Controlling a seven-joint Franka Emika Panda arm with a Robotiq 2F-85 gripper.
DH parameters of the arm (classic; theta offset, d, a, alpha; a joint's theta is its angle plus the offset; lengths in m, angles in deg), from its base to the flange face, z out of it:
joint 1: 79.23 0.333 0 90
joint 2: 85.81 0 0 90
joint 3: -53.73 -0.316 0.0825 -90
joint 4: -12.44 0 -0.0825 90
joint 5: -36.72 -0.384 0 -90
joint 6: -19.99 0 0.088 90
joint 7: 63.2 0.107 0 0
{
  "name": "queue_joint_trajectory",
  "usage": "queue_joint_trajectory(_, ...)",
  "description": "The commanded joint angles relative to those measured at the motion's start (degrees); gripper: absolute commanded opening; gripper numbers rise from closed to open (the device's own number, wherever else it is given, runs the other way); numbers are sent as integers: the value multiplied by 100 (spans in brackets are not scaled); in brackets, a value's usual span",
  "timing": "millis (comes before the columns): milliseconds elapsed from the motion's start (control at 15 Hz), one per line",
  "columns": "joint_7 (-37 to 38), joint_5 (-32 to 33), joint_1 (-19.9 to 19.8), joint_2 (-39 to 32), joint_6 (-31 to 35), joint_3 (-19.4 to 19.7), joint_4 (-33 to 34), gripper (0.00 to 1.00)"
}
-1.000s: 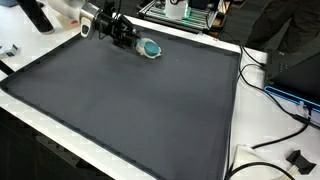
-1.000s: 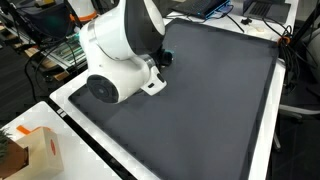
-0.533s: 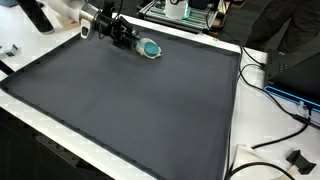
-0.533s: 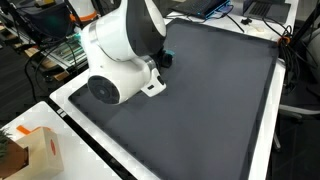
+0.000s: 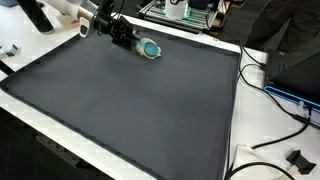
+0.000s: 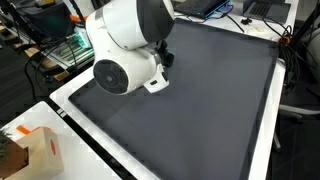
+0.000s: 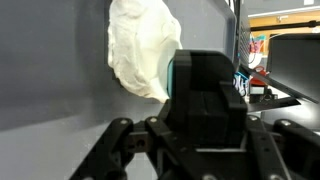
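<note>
- The counter [image 5: 255, 120] carries a wide dark mat [image 5: 140, 110]; everything of interest sits at its far edge.
- The white arm [image 6: 125, 45] leans low over that edge.
- The claw [image 5: 130, 40] is well tilted. In the wrist view its fingers [image 7: 207, 95] read as one dark block, and I cannot tell how far open they are or whether they pinch anything.
- Just beyond the fingertips a cream lump [image 5: 150, 48] rests on the mat, showing one side [image 7: 140, 50] to the wrist camera.
- It looks soft, light and squashy (hardly breakable), so I would pinch it across the narrow middle.
- Its long axis seems to run straight away from the claw, along the mat's far edge.
</note>
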Motion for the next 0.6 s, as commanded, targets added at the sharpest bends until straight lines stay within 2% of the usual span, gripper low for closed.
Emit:
queue_joint_trajectory(0,382,315,118,508,389,68,-374,25)
queue_joint_trajectory(533,1191,898,393,1779,880,-48,-1057,25)
